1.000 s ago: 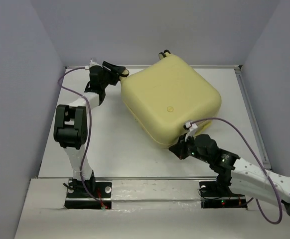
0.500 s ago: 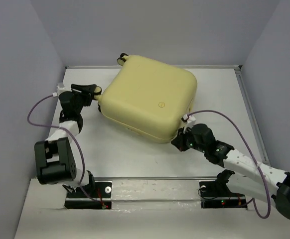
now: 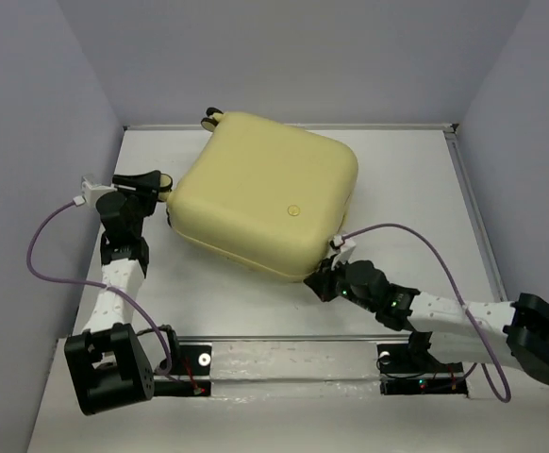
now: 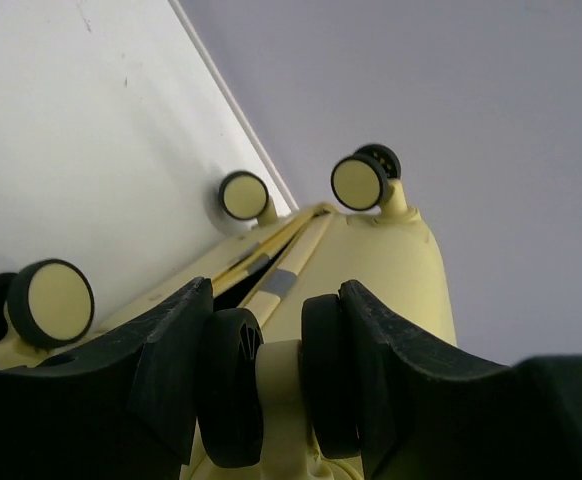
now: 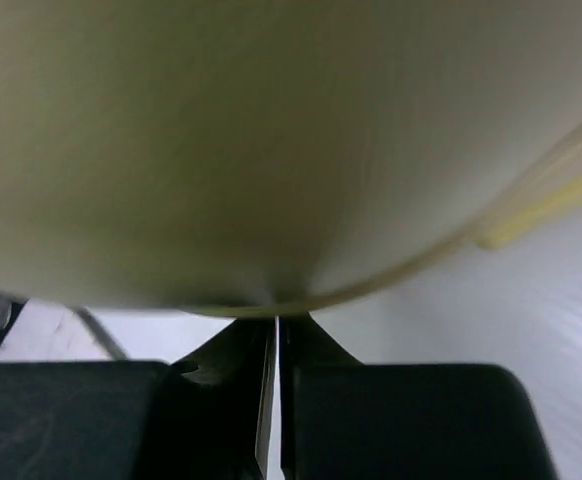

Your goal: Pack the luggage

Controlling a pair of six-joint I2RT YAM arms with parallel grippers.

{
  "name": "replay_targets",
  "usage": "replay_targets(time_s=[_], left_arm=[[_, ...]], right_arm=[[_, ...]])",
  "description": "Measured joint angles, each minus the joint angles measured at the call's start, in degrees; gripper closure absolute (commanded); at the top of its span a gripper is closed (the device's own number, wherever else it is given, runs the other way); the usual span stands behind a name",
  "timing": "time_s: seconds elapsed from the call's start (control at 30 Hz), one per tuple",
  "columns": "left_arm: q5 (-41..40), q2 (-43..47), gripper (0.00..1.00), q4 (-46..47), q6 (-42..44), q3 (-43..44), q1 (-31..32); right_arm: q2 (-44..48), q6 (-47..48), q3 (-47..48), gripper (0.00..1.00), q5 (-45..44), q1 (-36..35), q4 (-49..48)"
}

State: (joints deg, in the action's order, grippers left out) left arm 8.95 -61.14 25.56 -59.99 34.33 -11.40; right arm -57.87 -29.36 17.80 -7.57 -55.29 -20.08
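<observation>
Luggage looms blurred over the right pincer (jaws pressed together).

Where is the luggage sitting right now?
In the top view, the luggage lies centre-left, its left-edge caster wheel held in the left claw, the shut right claw against its near-right corner.
</observation>
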Motion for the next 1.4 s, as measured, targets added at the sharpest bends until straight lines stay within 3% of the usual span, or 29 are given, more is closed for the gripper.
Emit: replay_targets(time_s=[0.13,0.27,0.37,0.47,0.53,0.63,0.7,0.77,0.83,0.87,0.97,1.2,1.27,1.3,1.4], left_arm=[[-2.6,0.4,0.94,3.3,0.7,-3.8,-0.3],[-4.0,2.0,0.94,6.6,0.0,-7.4,-0.8],[-4.5,3.0,0.94,8.1,-1.6,-9.6,-1.0],[-1.3,3.0,0.94,8.8,-3.8,-10.1,-0.7],[2.9,3.3,0.94,8.9,-4.6,-10.1,0.7],[6.2,3.4,0.94,9.1,-4.7,-10.1,2.8],[7.6,3.8,0.94,9.3,-4.4,-11.0,3.5],[7.5,4.0,0.94,10.7,-4.7,-12.3,4.5],[7.6,4.3,0.94,12.6,-5.1,-13.8,5.5],[7.7,4.4,0.94,13.8,-5.3,-14.6,6.0],[8.9,5.6,0.94,15.1,-5.5,-15.8,6.9],[10.4,8.5,0.94,12.5,-5.6,-15.5,6.8],[11.0,8.1,0.94,11.0,-6.1,-14.3,6.3],[11.4,7.7,0.94,10.5,-6.3,-13.5,5.9],[13.3,5.1,0.94,9.1,-6.7,-9.6,4.3]], right_arm=[[-4.6,-0.9,0.7,0.93,-0.8,-5.4,-1.8],[-3.9,0.8,3.4,0.93,1.4,-1.8,4.0],[-4.1,2.8,7.5,0.93,4.9,5.2,11.0],[-5.8,3.5,11.9,0.93,12.1,18.0,15.1],[-5.6,3.0,12.9,0.93,14.8,26.3,14.4],[-0.8,0.7,10.1,0.93,14.1,28.2,7.5],[1.0,-2.4,4.7,0.93,9.1,12.9,-1.5],[-10.7,-4.3,6.8,0.93,8.3,-9.8,-7.6],[-24.9,-4.0,14.3,0.93,8.3,-18.9,-7.7],[-27.6,-3.9,16.0,0.93,8.9,-19.1,-7.5],[-24.5,-2.7,16.2,0.93,7.6,-12.1,-5.2],[4.2,3.8,14.3,0.93,6.4,11.5,3.0],[7.0,5.4,13.2,0.84,8.5,18.4,3.9],[7.6,6.1,12.1,0.72,10.1,22.2,4.7],[6.2,7.3,8.3,0.56,16.7,33.5,5.5]])
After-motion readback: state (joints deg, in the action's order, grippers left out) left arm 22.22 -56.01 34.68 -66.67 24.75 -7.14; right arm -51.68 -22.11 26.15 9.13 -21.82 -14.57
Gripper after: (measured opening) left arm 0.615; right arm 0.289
